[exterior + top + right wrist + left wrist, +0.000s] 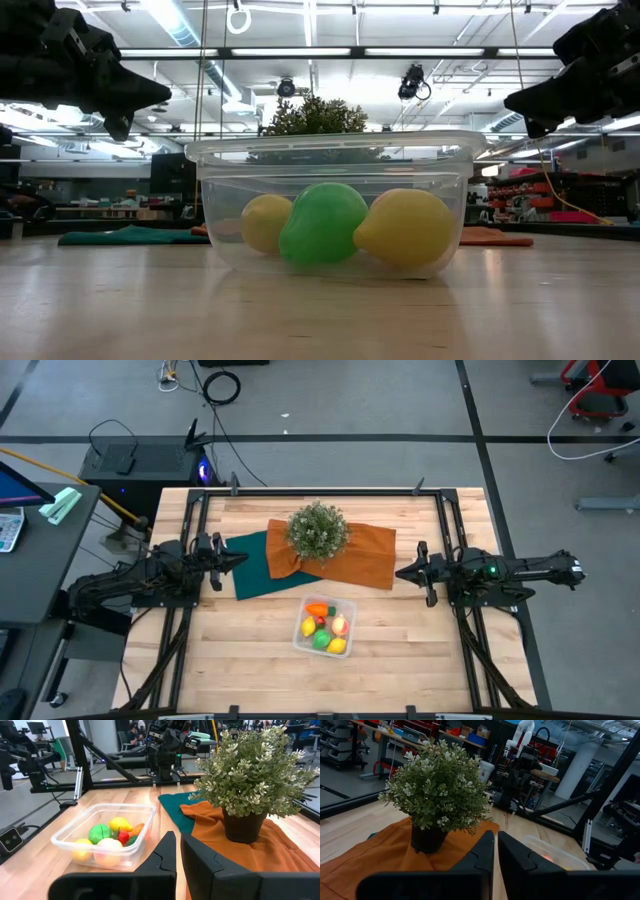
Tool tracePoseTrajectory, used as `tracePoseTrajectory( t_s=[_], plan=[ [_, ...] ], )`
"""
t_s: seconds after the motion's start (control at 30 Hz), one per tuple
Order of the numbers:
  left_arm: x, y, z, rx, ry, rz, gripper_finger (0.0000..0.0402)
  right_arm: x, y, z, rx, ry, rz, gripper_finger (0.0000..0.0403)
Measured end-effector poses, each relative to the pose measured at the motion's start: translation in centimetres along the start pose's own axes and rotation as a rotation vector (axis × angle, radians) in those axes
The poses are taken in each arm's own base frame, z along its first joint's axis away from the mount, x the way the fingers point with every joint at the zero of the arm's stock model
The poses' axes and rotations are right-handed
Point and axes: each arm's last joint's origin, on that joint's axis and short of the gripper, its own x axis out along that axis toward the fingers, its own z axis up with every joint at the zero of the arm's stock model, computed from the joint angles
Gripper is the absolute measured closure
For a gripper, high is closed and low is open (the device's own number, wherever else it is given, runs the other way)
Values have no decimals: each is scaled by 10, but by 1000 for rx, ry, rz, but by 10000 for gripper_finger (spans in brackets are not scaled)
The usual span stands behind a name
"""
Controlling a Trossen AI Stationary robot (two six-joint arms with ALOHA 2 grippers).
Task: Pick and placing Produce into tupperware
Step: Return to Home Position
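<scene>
Plainly the sorting looks finished. The clear, shallow plastic tupperware box point(297, 630) sits on the pale wooden table point(400, 665), between the two arms, and the toy produce lies inside it. From above one can pick out the orange carrot point(317, 609), a rounded green piece point(322, 641), two yellow lemon-like pieces point(338, 647), a peach-coloured fruit point(341, 624) and a small red piece point(320, 621) among them. No toy fruit shows outside the box. Near it, the bushy green potted plant point(318, 530) stands on an orange cloth point(368, 558) that overlaps a teal cloth point(250, 572); neither belongs to the job.

The left gripper point(240, 559) hangs raised over the table's left side, pointing inward toward the cloths, well apart from the box. The right gripper point(400, 571) mirrors it on the right. In each wrist view the dark fingers point(486, 851) stand with only a thin slit between them and grip nothing. By the look of it, nothing is left to pick, and the arms need only settle at their resting pose.
</scene>
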Motion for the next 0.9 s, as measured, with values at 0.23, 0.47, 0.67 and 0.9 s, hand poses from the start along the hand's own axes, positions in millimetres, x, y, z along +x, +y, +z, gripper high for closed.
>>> tracePoseTrajectory(
  t_s=[0.23,0.47,0.67,0.9],
  plan=[
    [0,0,0,0,0,0,379,0,0,1,3,-3,-1,403],
    [0,0,0,0,0,0,368,0,0,1,3,-4,-1,403],
    [0,0,0,10,0,0,366,0,0,1,4,-7,-1,403],
    [0,0,0,252,0,1,379,0,0,2,4,-8,-1,403]
  ],
)
